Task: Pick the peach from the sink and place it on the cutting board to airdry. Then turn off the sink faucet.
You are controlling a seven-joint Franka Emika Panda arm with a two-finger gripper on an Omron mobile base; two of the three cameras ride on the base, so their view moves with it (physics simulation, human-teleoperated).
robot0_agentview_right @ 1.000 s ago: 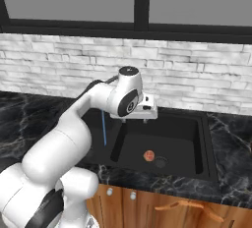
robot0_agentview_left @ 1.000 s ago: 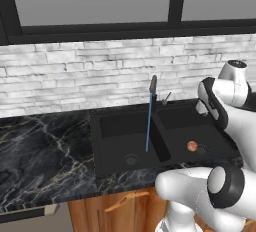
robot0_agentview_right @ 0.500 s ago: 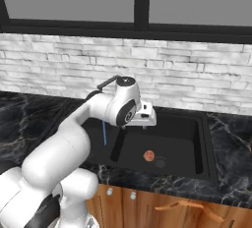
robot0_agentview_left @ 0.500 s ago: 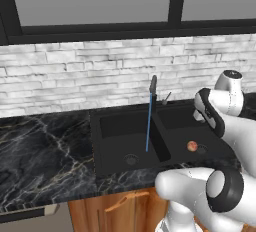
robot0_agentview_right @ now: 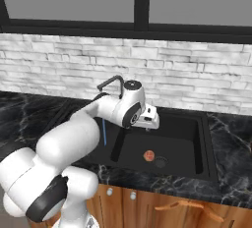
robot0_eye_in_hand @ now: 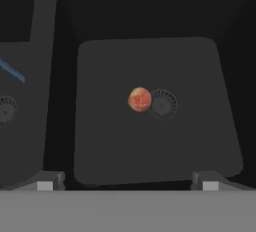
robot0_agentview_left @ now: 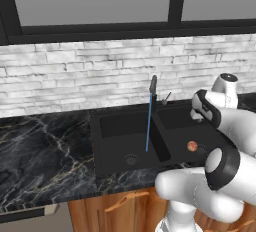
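one peach [robot0_eye_in_hand: 139, 99] (beside drain [robot0_eye_in_hand: 163, 103])

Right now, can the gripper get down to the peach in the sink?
Probably yes. The gripper is open above the right basin, and the peach lies bare on the basin floor beside the drain, with nothing over it. The water stream falls in the other basin.

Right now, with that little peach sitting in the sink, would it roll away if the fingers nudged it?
Probably. The peach is round and lies on the flat floor of the sink, right beside the drain, so a sideways touch could send it rolling. With water running in the other basin, its skin may be wet and a bit slippery.
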